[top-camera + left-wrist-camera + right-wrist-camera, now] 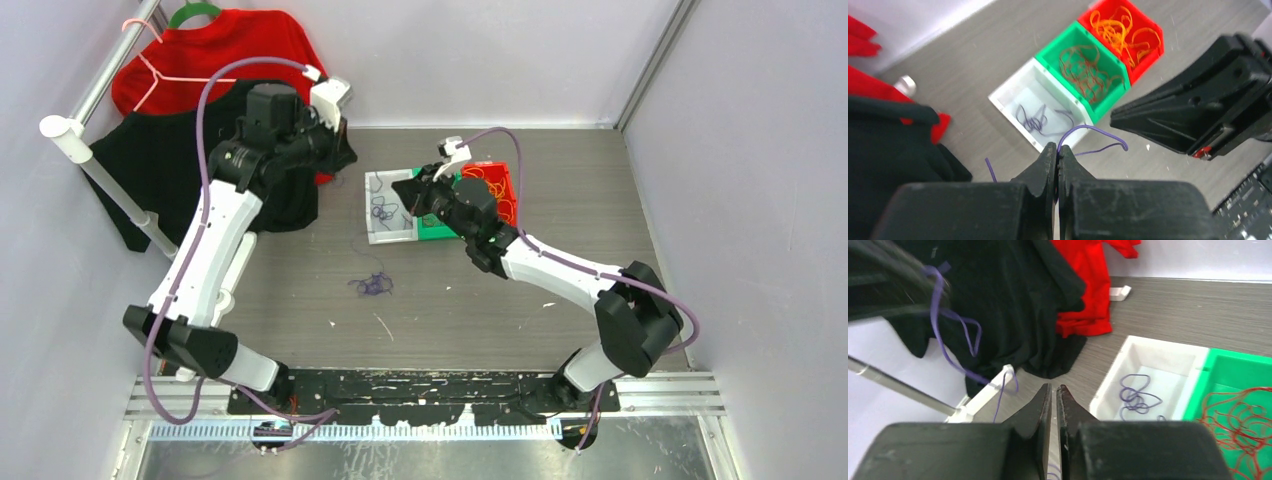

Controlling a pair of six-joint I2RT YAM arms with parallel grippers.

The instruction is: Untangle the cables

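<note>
My left gripper (pixel 338 150) is raised at the back left. In the left wrist view it (pixel 1057 150) is shut on a thin purple cable (pixel 1098 129) that loops out of the jaws and hangs down. The same cable shows in the right wrist view (pixel 950 360). My right gripper (pixel 402 188) hovers by the white bin (pixel 372 232). Its jaws (pixel 1053 388) are shut to a thin slit, with a bit of purple thread low in the slit; I cannot tell if it is gripped. A small purple tangle (pixel 373 285) lies on the table.
The white bin (pixel 1013 90) holds purple cables, the green bin (pixel 1055 42) dark red ones, the red bin (pixel 1148 25) orange ones. A red garment (pixel 230 50) and a black garment (pixel 160 170) hang on a rack (pixel 110 190) at the back left.
</note>
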